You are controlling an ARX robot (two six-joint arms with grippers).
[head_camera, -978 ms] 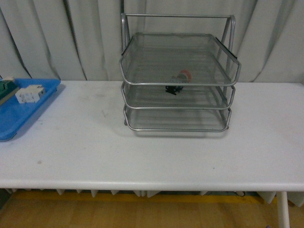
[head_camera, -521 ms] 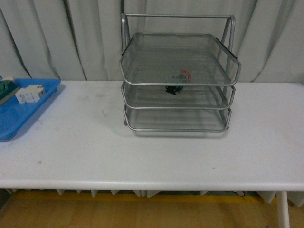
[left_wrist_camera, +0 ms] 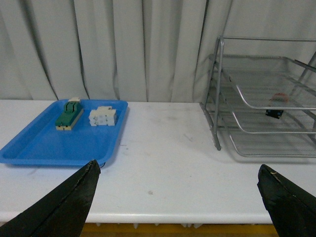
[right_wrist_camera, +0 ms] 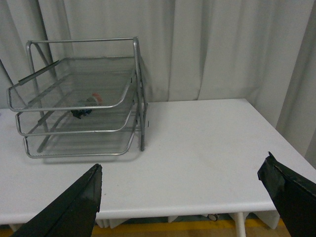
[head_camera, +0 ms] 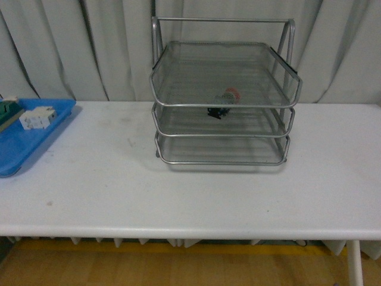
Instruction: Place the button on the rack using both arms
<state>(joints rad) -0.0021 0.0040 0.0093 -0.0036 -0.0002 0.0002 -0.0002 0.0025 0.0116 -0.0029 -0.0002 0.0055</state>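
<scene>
Red-capped button (head_camera: pixel 225 102) apparently unmoved in rack (head_camera: pixel 224 101).

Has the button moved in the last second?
No. In the front view the button sits at the same spot in the rack, under the front rim of the top tier.

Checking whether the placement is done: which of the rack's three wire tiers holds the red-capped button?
The middle tier of the rack: the button sits there, its red cap seen through the top tier's mesh. The bottom tier shows nothing in it.
</scene>
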